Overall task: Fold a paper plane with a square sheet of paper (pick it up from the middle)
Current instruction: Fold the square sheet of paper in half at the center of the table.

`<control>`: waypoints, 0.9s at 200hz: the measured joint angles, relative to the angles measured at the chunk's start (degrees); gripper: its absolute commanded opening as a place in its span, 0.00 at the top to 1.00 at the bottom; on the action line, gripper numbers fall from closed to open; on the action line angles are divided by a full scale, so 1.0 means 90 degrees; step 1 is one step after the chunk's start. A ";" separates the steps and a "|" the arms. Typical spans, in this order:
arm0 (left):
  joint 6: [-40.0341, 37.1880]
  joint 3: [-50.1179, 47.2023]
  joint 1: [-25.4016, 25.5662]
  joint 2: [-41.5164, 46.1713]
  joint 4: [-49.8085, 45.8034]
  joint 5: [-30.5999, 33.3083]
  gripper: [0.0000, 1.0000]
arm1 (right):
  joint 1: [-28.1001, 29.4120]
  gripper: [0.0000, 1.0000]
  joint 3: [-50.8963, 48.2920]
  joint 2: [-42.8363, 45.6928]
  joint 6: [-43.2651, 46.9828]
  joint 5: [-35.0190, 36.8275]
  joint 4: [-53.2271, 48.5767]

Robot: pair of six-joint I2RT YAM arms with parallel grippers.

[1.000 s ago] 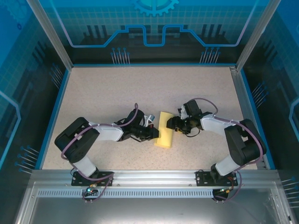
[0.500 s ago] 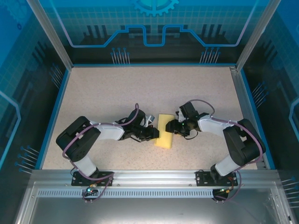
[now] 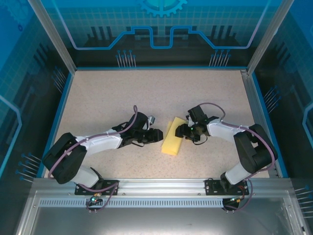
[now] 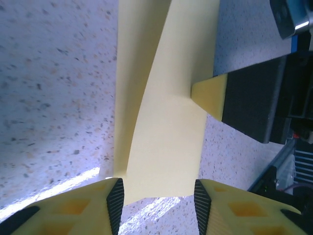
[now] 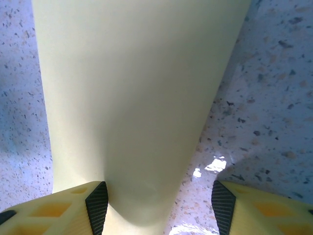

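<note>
Two grippers face each other across the sheet of paper (image 3: 172, 139), which lies folded into a pale-yellow strip near the middle of the speckled table (image 3: 122, 93), its long axis tilted so that the far end leans to the right. In the overhead view the left gripper (image 3: 157, 135) sits just beside the strip's left long edge. The right gripper (image 3: 180, 131) reaches in low from the other side, over the strip's far right part. From the left wrist, the left gripper (image 4: 159, 200) has its jaws apart. The black pads (image 4: 116, 200) stand on either side of the near end of the sheet of paper (image 4: 166, 122) without pinching it. The strip shows one layer lying over another, with a long slanted edge running away from the camera. At its right edge a yellow fingertip (image 4: 209, 95) of the right gripper touches the paper. From the right wrist, the right gripper (image 5: 156, 205) also has its jaws spread. The sheet of paper (image 5: 137, 88) runs out between them as a smooth broad band, rounded at the near end. It lies close against the left-hand pad (image 5: 97, 203), with bare table showing between it and the other pad. Neither gripper is clamped on the paper, and the strip rests on the table between the two arms.
</note>
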State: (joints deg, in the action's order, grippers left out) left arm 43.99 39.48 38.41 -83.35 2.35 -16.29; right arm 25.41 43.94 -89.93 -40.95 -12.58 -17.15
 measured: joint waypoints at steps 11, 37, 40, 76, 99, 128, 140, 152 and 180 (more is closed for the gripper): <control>-0.0036 0.0000 0.0000 0.0066 -0.0121 0.0141 0.53 | 0.0005 0.38 0.0095 -0.0075 0.0032 0.0022 -0.0112; -0.0073 0.0000 0.0000 0.0085 -0.0318 0.0345 0.52 | 0.0027 0.36 0.0393 -0.0294 0.0197 0.0024 -0.0474; -0.0073 0.0000 0.0000 0.0085 -0.0330 0.0359 0.52 | 0.0041 0.36 0.0430 -0.0313 0.0226 0.0024 -0.0515; -0.0080 0.0000 0.0000 0.0083 -0.0427 0.0408 0.52 | 0.0148 0.32 0.0653 -0.0454 0.0420 0.0138 -0.0797; -0.0102 0.0000 -0.0002 0.0083 -0.0430 0.0410 0.52 | 0.0153 0.29 0.0821 -0.0563 0.0478 0.0138 -0.0976; -0.0107 0.0000 -0.0024 0.0083 -0.0437 0.0454 0.52 | 0.0180 0.26 0.1008 -0.0704 0.0566 0.0138 -0.1195; -0.0114 0.0000 -0.0044 0.0083 -0.0449 0.0457 0.52 | 0.0180 0.26 0.1083 -0.0763 0.0580 0.0136 -0.1277; -0.0117 0.0000 -0.0056 0.0083 -0.0464 0.0457 0.52 | 0.0185 0.25 0.1137 -0.0806 0.0580 0.0141 -0.1338; -0.0119 0.0000 -0.0107 0.0083 -0.0474 0.0457 0.52 | 0.0223 0.25 0.1328 -0.0954 0.0580 0.0197 -0.1554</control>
State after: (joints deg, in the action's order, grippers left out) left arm 42.92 39.48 37.45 -82.61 -1.91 -12.19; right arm 27.42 55.90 -98.52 -35.73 -10.81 -31.14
